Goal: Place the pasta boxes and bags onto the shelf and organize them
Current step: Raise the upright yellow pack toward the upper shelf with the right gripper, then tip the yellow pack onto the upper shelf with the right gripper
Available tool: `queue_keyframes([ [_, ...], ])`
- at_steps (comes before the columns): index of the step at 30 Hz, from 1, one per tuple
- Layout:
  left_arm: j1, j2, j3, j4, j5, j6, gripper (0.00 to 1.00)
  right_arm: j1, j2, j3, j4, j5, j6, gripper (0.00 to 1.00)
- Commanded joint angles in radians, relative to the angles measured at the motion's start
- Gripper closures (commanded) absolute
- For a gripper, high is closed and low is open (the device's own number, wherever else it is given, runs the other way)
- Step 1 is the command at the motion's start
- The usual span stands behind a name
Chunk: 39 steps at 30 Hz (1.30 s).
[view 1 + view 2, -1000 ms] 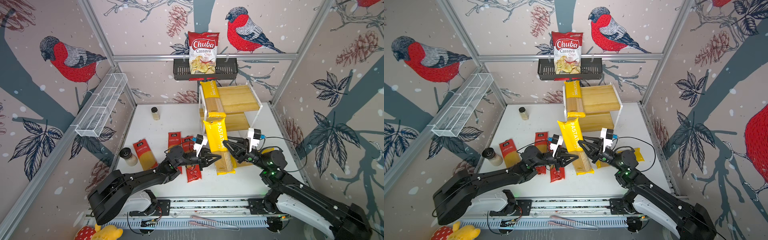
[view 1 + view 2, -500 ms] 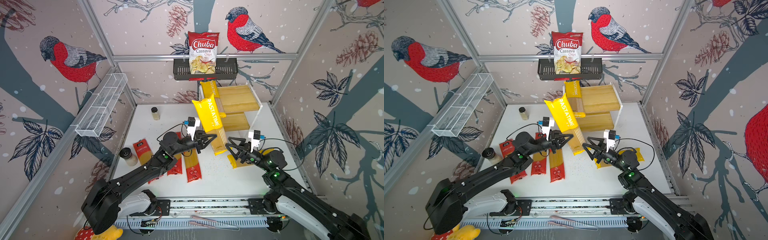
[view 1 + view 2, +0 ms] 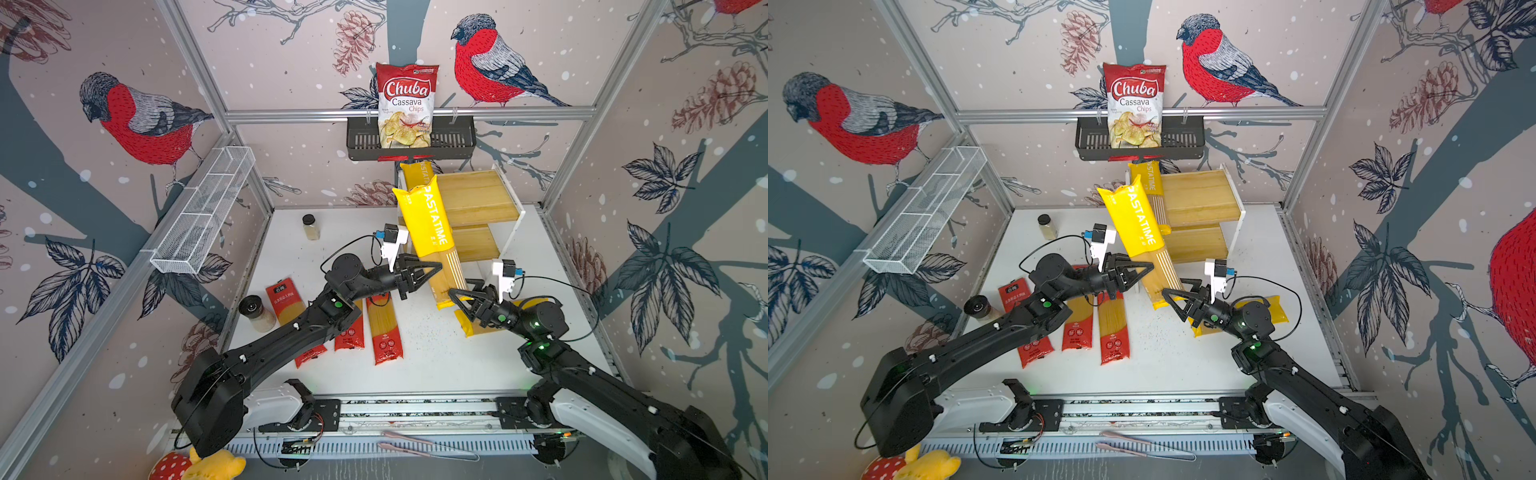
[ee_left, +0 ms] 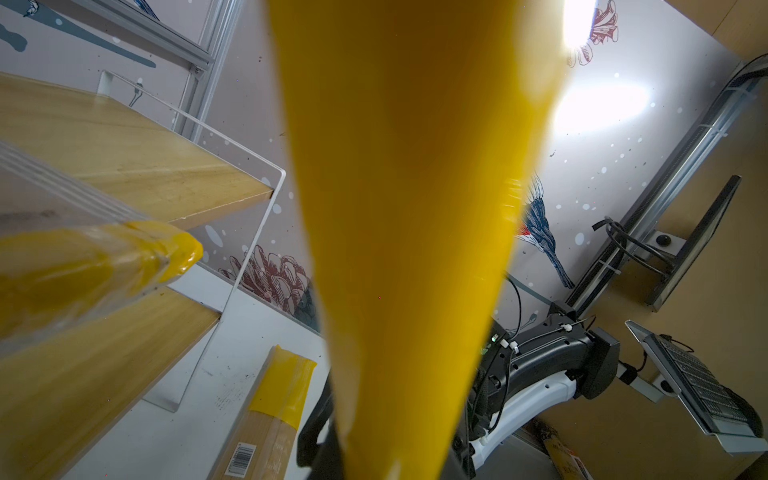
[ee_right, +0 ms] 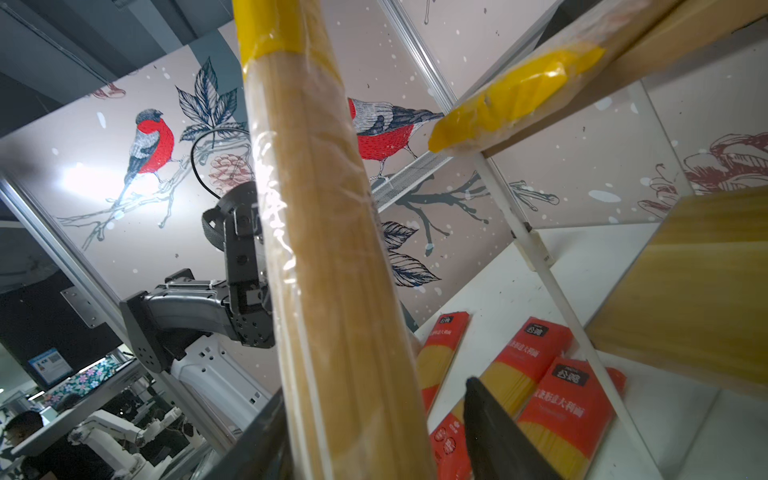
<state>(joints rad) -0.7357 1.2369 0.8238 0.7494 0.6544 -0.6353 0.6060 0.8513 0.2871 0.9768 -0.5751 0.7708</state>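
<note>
My left gripper [image 3: 428, 270] is shut on a yellow PASTATIME pack [image 3: 430, 224], which it holds steeply tilted, top end up, in front of the shelf [image 3: 478, 195]. In the left wrist view this pack [image 4: 407, 208] fills the middle and hides the fingertips. My right gripper [image 3: 457, 297] is open, its fingers either side of the pack's clear lower end [image 5: 332, 270]; one finger [image 5: 494, 428] stands apart from it. Another yellow pack [image 3: 415, 174] lies on the shelf's upper board. A further yellow pack [image 3: 478, 328] lies under my right arm. Three red packs [image 3: 384, 332] lie on the table.
A Chuba chips bag [image 3: 405, 104] stands in the black wall basket [image 3: 457, 141] just above the shelf. A white wire basket [image 3: 203, 208] hangs on the left wall. Two spice jars [image 3: 311, 226] [image 3: 255, 311] stand on the left of the table.
The right gripper opened and let go of the yellow pack. The left gripper raised the pack higher in front of the shelf.
</note>
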Motion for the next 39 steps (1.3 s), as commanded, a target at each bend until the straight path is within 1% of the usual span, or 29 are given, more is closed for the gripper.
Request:
queue_keyframes([
  [1, -0.008, 0.004, 0.024, 0.151, -0.001, -0.020, 0.87, 0.000, 0.015, -0.003, 0.145, 0.013, 0.068, 0.40],
  [4, -0.013, 0.010, 0.031, 0.148, -0.004, -0.022, 0.87, 0.000, 0.029, -0.002, 0.176, 0.024, 0.084, 0.49],
  [8, -0.014, 0.011, 0.032, 0.146, -0.007, -0.022, 0.86, 0.001, 0.035, -0.005, 0.189, 0.037, 0.091, 0.66],
  [12, -0.014, 0.006, 0.031, 0.142, -0.013, -0.021, 0.82, 0.001, 0.034, -0.012, 0.207, 0.048, 0.099, 0.77],
  [16, -0.014, 0.004, 0.032, 0.138, -0.019, -0.021, 0.75, 0.003, 0.032, -0.011, 0.227, 0.056, 0.103, 0.81],
  [21, -0.014, -0.003, 0.032, 0.128, -0.024, -0.016, 0.68, 0.005, 0.031, -0.006, 0.246, 0.093, 0.103, 0.87],
  [26, -0.014, -0.024, 0.025, 0.093, -0.037, 0.009, 0.59, -0.003, 0.027, 0.035, 0.228, 0.139, 0.124, 0.90],
  [28, -0.014, -0.048, 0.017, 0.060, -0.053, 0.038, 0.55, -0.009, 0.012, 0.059, 0.195, 0.164, 0.136, 0.90],
  [30, -0.013, -0.073, 0.004, 0.029, -0.073, 0.063, 0.51, -0.016, -0.006, 0.096, 0.127, 0.199, 0.142, 0.90],
  [34, -0.007, -0.118, -0.028, -0.009, -0.105, 0.094, 0.48, -0.037, -0.022, 0.220, -0.119, 0.277, 0.141, 0.89],
  [36, -0.003, -0.140, -0.050, -0.021, -0.121, 0.102, 0.48, -0.052, -0.014, 0.288, -0.237, 0.319, 0.153, 0.91],
  [37, -0.001, -0.154, -0.063, -0.031, -0.134, 0.108, 0.48, -0.064, -0.009, 0.318, -0.295, 0.340, 0.167, 0.93],
  [39, 0.001, -0.172, -0.090, -0.051, -0.159, 0.120, 0.48, -0.089, -0.002, 0.351, -0.336, 0.371, 0.204, 0.97],
])
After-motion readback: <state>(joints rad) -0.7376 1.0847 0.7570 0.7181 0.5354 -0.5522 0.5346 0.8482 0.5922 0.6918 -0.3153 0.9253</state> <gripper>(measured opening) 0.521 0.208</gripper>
